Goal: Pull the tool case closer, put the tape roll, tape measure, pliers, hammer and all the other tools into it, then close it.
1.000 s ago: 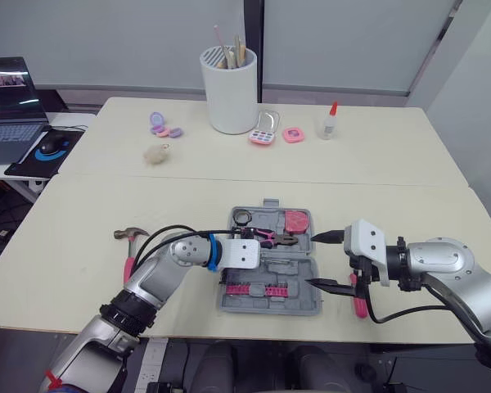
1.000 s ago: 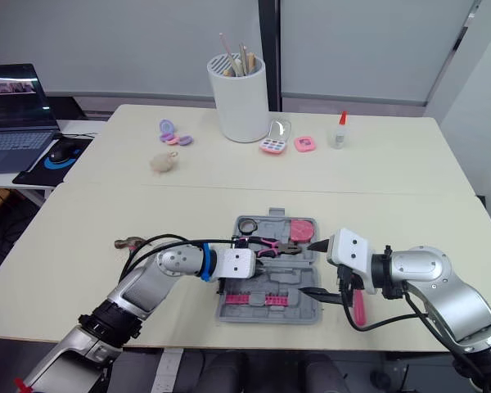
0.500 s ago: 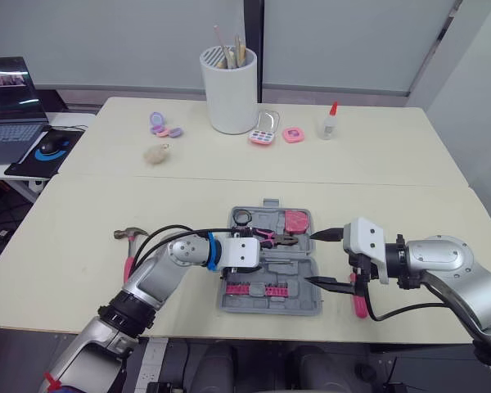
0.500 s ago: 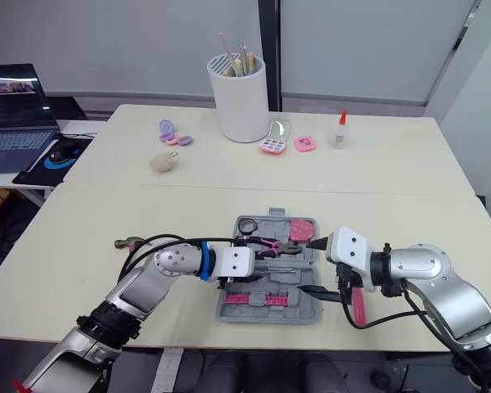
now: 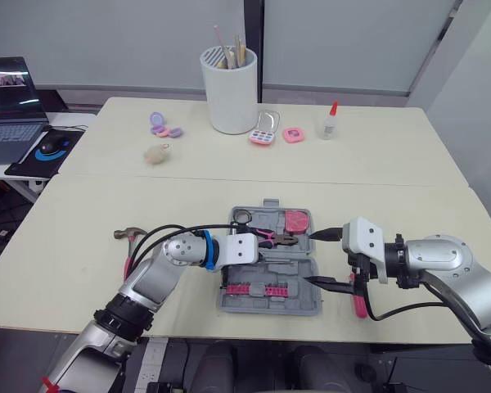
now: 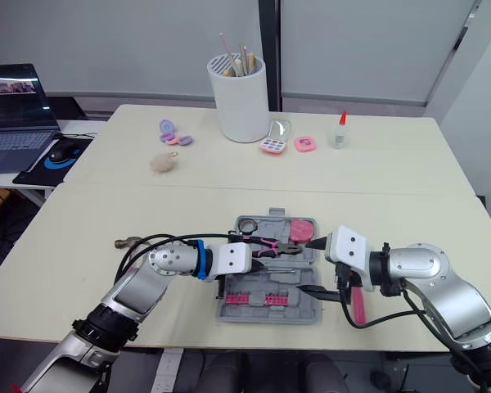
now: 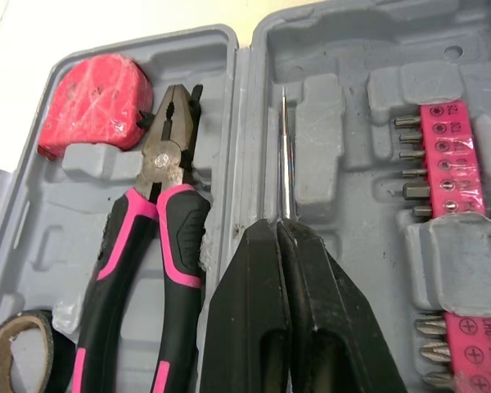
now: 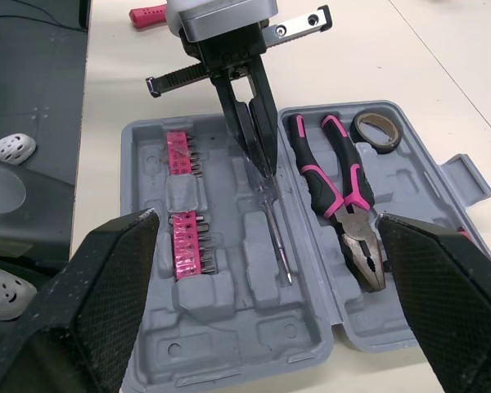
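Two pale counters (image 5: 82, 246) meet beyond the open tool case (image 5: 299, 274), laptop (image 5: 8, 106) far to its left. Left pincer (image 7: 278, 225) is shut above the screwdriver (image 7: 283, 155) in the case; right pincer (image 5: 311, 259) wide, unmoved.

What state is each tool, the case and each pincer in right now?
Tool case, open.
Pliers, in the case.
Tape roll, in the case.
Tape measure, in the case.
Screwdriver, in the case.
Hammer, on the table, outside.
Left pincer, shut, empty.
Right pincer, open, empty.
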Controlling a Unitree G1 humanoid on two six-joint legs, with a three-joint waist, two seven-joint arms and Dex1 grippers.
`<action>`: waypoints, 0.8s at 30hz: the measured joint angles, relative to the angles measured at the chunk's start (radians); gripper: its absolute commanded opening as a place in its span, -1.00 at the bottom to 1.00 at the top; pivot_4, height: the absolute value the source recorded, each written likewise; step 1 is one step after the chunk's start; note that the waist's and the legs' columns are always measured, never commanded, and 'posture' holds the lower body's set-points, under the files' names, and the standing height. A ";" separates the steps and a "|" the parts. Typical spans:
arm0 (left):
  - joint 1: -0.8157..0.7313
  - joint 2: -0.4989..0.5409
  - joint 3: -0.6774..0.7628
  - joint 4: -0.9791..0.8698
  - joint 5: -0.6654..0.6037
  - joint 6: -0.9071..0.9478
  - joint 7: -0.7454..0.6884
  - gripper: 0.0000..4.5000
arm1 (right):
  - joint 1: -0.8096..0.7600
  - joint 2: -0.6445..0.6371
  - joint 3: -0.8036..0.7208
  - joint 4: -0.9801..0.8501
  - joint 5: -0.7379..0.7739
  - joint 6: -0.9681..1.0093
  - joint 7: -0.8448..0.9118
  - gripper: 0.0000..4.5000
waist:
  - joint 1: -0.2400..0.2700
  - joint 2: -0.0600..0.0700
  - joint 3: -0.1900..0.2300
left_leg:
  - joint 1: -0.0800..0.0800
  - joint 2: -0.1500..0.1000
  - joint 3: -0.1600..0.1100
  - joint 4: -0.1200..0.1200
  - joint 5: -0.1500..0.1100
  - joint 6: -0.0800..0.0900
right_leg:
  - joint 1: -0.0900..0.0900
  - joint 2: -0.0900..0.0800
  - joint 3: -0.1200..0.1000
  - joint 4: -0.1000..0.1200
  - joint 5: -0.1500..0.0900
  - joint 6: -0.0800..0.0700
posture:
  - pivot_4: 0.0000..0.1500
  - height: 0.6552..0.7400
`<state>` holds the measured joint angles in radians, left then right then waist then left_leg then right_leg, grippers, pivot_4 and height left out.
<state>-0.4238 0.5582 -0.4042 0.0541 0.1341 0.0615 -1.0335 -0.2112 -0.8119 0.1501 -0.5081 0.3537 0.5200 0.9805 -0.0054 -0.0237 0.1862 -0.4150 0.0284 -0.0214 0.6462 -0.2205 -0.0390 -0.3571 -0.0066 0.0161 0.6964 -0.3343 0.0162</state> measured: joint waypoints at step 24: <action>0.000 -0.045 -0.010 0.079 0.010 -0.024 0.019 -0.98 | 0.002 -0.001 0.000 0.007 0.000 0.017 -0.013 1.00 | 0.001 0.000 0.000 | 0.000 0.000 0.000 0.000 0.000 0.000 | 0.000 0.000 0.000 0.000 0.000 0.000 | 1.00 1.00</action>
<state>-0.4237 0.5134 -0.4146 0.1334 0.1438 0.0375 -1.0148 -0.2088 -0.8125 0.1498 -0.5013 0.3532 0.5368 0.9671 -0.0046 -0.0233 0.1860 -0.4150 0.0281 -0.0214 0.6465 -0.2205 -0.0390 -0.3569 -0.0068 0.0161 0.6964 -0.3343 0.0162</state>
